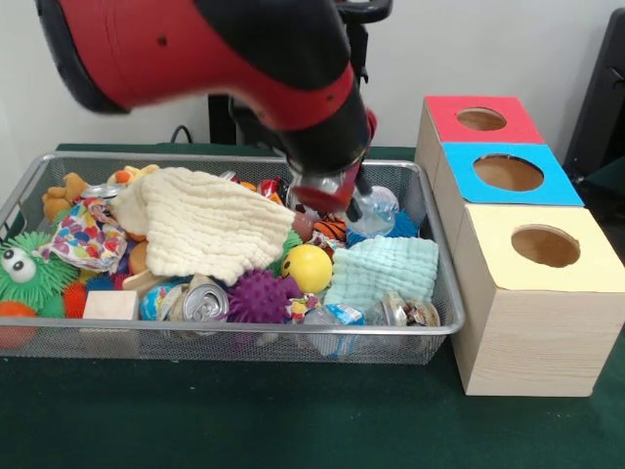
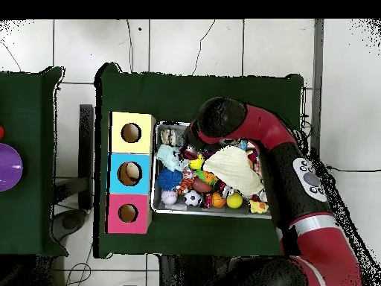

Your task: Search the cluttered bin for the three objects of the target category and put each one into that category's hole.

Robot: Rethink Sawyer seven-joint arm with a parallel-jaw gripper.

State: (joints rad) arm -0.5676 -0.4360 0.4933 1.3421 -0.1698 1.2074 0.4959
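Above the things in the silver wire-mesh bin (image 1: 444, 327), the claw (image 1: 337, 200) hangs at the far right part, right up at a small clear pale-blue plastic bottle (image 1: 376, 210); whether it is spread or pinching cannot be told. Near it lie a cream quilted cloth (image 1: 210, 230), a yellow ball (image 1: 308, 267), a purple spiky ball (image 1: 259, 295) and a mint cloth (image 1: 386, 272). Right of the bin, on the green surface (image 1: 293, 420), stands the pale wooden box with the round hole in its blue panel (image 1: 508, 173)
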